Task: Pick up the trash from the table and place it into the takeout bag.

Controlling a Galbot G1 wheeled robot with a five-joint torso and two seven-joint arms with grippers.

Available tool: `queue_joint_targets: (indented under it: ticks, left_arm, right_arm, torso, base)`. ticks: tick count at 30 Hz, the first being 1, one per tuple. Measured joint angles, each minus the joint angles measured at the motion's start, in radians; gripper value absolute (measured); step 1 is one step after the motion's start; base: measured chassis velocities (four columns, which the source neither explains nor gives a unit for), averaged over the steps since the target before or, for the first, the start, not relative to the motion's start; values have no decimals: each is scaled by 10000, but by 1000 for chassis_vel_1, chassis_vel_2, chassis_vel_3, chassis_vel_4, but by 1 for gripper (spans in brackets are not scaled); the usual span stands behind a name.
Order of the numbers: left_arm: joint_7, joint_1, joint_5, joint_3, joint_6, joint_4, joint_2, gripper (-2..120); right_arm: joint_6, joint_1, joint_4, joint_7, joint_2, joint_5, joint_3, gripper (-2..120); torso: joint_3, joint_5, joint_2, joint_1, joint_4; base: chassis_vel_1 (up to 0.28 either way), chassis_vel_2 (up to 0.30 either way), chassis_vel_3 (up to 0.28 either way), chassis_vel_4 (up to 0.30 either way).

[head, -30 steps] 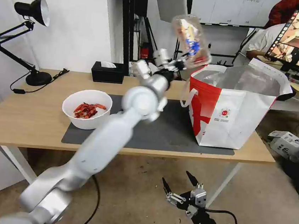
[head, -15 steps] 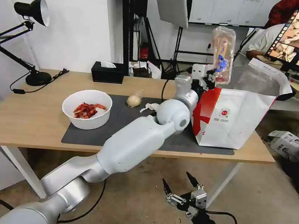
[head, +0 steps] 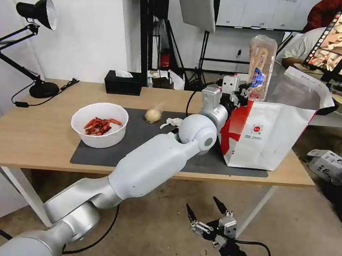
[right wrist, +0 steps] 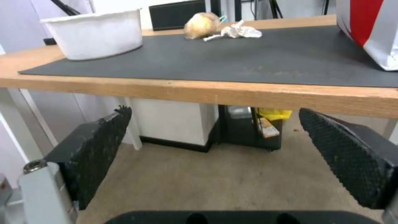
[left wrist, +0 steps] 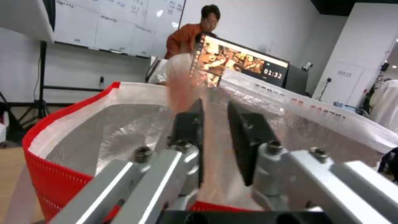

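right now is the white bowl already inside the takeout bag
No, the white bowl sits on the table's dark mat, well apart from the takeout bag.

Red-and-white takeout bag (head: pixel 267 138), silver-lined; dark grey mat (head: pixel 176 153).

My left arm (head: pixel 150 166) crosses the counter (head: pixel 36 130) and covers part of the dark mat (head: pixel 145 141) and the near left corner of the takeout bag (head: pixel 268 134). My left jaws (head: pixel 246 91) sit above the bag's near left rim, and can be seen from the head view. In my left wrist view the clear tray (left wrist: pixel 186 84) between my pads (left wrist: pixel 244 137) is a blurred pink smear and its contents cannot be told. The bag's floor is hidden. The bowl (right wrist: pixel 97 32) is near the top left in my right wrist view.
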Motion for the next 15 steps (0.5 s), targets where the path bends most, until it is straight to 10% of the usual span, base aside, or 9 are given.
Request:
queue_joint_targets:
  ticks: [15]
  left_arm:
    - [-147,411,-607,-372,-8,-1076,703,81]
  right_arm:
    - [12,-102,193,-5,80,13,188,100]
  torso:
    - [0,0,0,0,0]
  base:
    - [0,0,0,0]
